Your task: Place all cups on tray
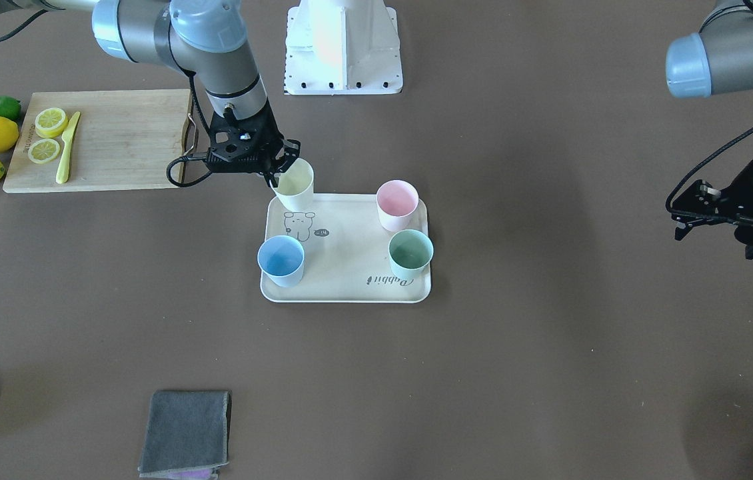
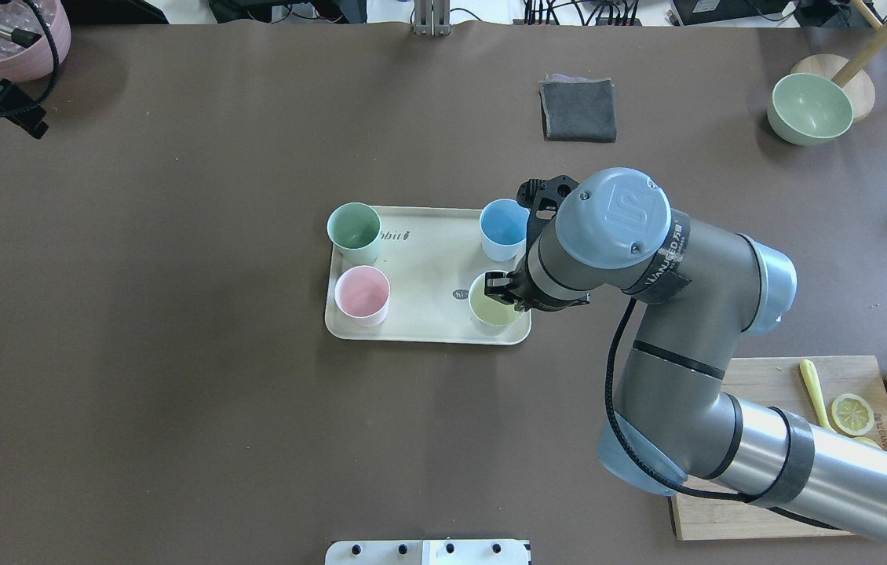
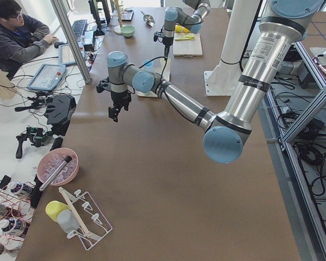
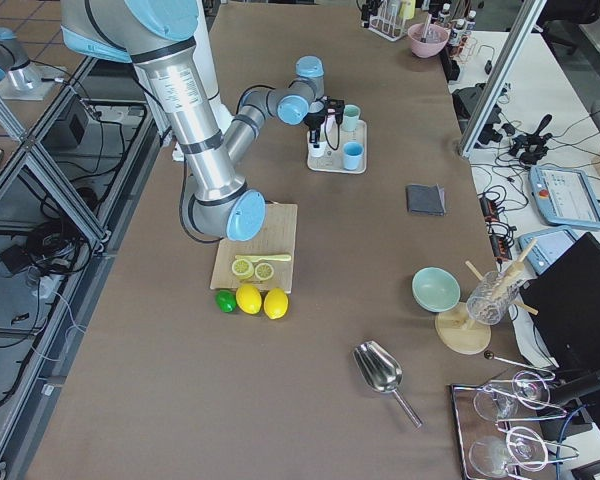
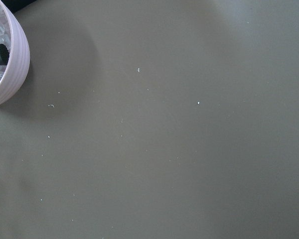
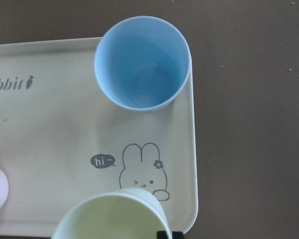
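Yellow cup, pinched at its rim by the right gripper, tilts over the tray corner; blue cup, pink cup and green cup stand inside. Seemingly the last placement: level, lower, release. The left gripper is wide open.

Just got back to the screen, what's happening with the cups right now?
The right end effector grips the yellow cup by its rim, tilted, at the tray's corner beside the rabbit drawing; whether its base has touched down is unclear. The blue cup, pink cup and green cup stand upright in the other three corners. The left end effector hangs off to the side, holding nothing, near a pink bowl.
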`<state>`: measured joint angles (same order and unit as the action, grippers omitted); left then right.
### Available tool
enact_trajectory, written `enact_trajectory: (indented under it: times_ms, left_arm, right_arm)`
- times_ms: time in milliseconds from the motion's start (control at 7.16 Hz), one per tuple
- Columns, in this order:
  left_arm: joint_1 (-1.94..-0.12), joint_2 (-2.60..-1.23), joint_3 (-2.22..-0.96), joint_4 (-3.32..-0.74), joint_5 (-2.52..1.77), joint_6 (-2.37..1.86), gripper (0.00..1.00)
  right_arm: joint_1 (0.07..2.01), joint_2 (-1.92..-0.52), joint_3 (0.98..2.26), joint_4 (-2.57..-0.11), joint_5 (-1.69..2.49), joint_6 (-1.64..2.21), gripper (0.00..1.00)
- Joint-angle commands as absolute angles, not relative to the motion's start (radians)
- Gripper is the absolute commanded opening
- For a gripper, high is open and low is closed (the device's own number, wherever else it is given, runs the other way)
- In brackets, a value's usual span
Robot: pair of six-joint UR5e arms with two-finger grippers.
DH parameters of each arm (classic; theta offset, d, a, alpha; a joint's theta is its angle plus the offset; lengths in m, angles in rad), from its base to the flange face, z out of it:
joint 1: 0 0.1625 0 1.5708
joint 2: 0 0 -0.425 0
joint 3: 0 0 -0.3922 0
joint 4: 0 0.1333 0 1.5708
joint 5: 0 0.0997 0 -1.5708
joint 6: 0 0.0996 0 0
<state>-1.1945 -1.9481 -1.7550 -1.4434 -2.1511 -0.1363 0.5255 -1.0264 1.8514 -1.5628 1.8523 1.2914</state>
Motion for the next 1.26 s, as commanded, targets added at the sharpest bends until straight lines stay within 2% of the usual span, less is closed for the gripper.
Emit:
enact_trajectory:
  times_ms: [0,140,279,419,698,1117]
  left_arm:
    - [-1.193,-1.947,-1.756,-1.443,-2.151,-0.137,0.98]
    - [-1.193,-1.945,-1.756,-1.443,-2.152,-0.137,0.98]
    - [-1.193,-1.945,-1.758,-1.443,-2.152,-0.137,0.98]
    - [-1.193,-1.944,-1.759,-1.443,-2.152,-0.137,0.98]
    - [-1.195,-1.937,-1.761,-1.443,-2.152,-0.132,0.98]
    - [-1.274,-1.907,-1.769,-1.433,-2.152,-0.120,0.98]
  right_arm:
    - [0.535,-1.008,1.826,-1.562,1.842,1.292,0.00]
    - [0.535,-1.006,1.798,-1.559,1.838,1.286,0.00]
    - [0.535,-1.005,1.793,-1.555,1.832,1.290,0.22]
    - [0.535,-0.997,1.796,-1.555,1.832,1.293,0.99]
    - [0.581,-0.976,1.819,-1.560,1.844,1.286,1.00]
    - [0.820,-1.047,1.824,-1.571,2.030,1.084,1.00]
